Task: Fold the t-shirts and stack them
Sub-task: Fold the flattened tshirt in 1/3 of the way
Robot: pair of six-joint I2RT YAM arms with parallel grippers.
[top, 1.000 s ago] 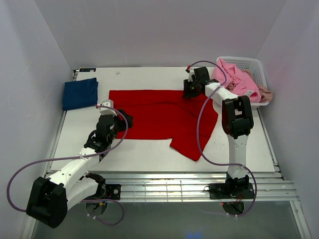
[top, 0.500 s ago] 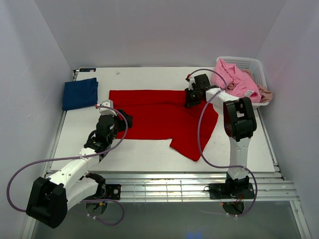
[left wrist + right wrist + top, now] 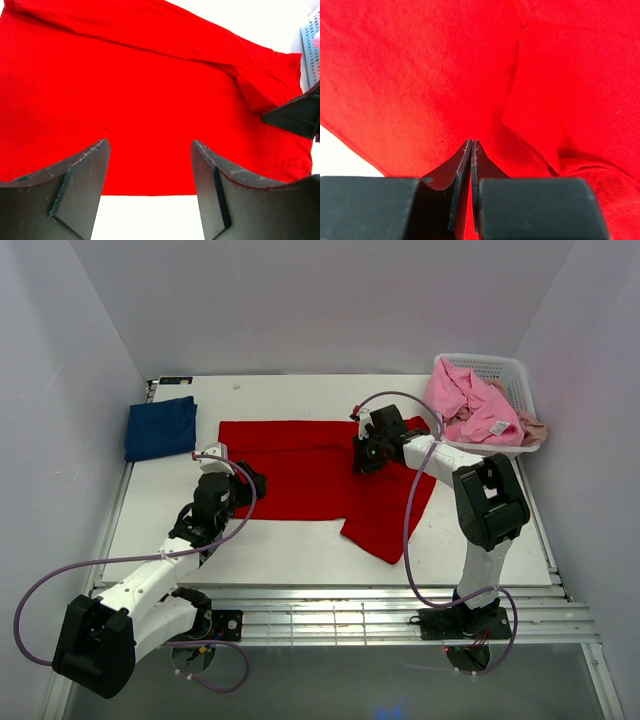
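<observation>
The bright red t-shirt [image 3: 300, 470] lies spread flat on the middle of the white table, with one flap hanging toward the near edge. My left gripper [image 3: 252, 480] is open and empty, low over the shirt's near-left hem [image 3: 150, 90]; its gripper [image 3: 149, 145] straddles the hem line. My right gripper [image 3: 362, 458] is shut and empty, just over the red t-shirt [image 3: 420, 75]. A folded navy blue t-shirt [image 3: 160, 427] lies at the far left. A pink t-shirt [image 3: 470, 405] and a beige one [image 3: 535, 430] fill the basket.
The white lattice basket [image 3: 490, 360] stands at the far right corner and shows at the edge of the left wrist view [image 3: 310, 45]. My right gripper also shows as a dark shape in the left wrist view [image 3: 295, 115]. Grey walls close in three sides.
My right gripper has moved left and nearer, from the shirt's far right corner to over its middle. The left arm has not moved.
</observation>
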